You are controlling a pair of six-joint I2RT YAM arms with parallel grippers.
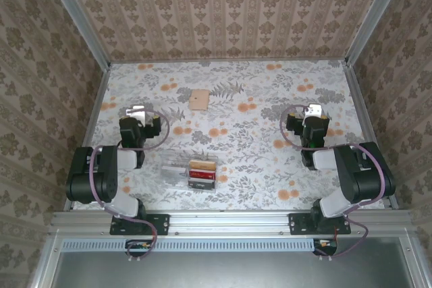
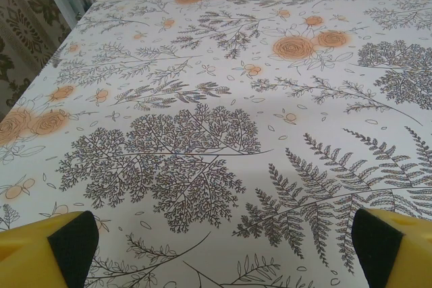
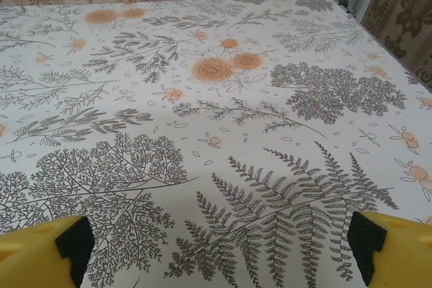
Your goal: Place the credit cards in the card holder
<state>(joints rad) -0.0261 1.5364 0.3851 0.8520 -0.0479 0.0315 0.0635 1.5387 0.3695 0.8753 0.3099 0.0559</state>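
On the table at nine o'clock: left gripper (image 1: 137,110), jaws spread as wide as they go, holding nothing.
Left wrist view: yellow fingers (image 2: 34,251) with black pads at the bottom corners, floral cloth (image 2: 216,99) between them, seen close.
Eleven o'clock: card holder (image 1: 199,99), tan, lying flat, well apart from both grippers.
Between seven and eight o'clock: clear tray (image 1: 173,170) holding the credit cards (image 1: 202,174); orange-tan farthest, red in the middle, dark nearest.
Three o'clock: right gripper (image 1: 311,110), jaws equally wide, empty.
Right wrist view: yellow, black-padded fingers low in each corner, fern print between.
Top view: holder, tray, cards and both arms together.
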